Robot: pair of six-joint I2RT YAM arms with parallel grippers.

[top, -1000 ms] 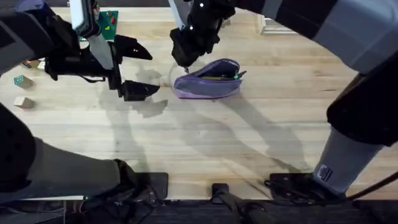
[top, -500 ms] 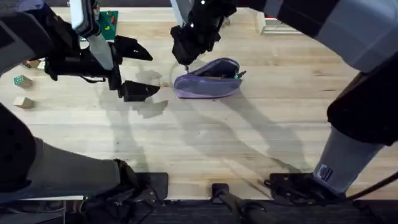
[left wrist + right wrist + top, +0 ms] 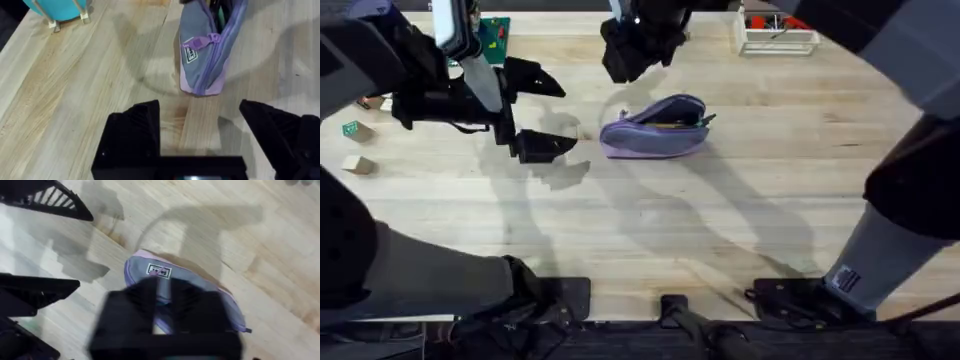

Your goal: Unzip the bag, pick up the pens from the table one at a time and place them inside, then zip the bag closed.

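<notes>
The lavender bag (image 3: 653, 138) lies on the table (image 3: 650, 230) at centre back. Its zipper is partly open, with a green pen (image 3: 701, 120) and a dark pen (image 3: 668, 125) poking out of the slot. My right gripper (image 3: 628, 55) hovers above and beyond the bag's left end, clear of it. The right wrist view looks down past that gripper (image 3: 162, 312) onto the bag (image 3: 200, 282). My left gripper (image 3: 538, 110) stands open and holds nothing, a short way left of the bag. In the left wrist view, the bag (image 3: 200, 60) and the green pen (image 3: 220, 12) lie ahead of its spread fingers (image 3: 135, 127).
A white tray (image 3: 775, 38) stands at the back right. A green card (image 3: 496, 35) lies at the back left, and small blocks (image 3: 356, 128) sit near the left edge. A teal object on wooden legs (image 3: 62, 7) stands near the left arm. Bare planks lie in front.
My right gripper has lifted off the bag's left end and moved toward the far side of the table. The bag and the left arm have stayed put.
</notes>
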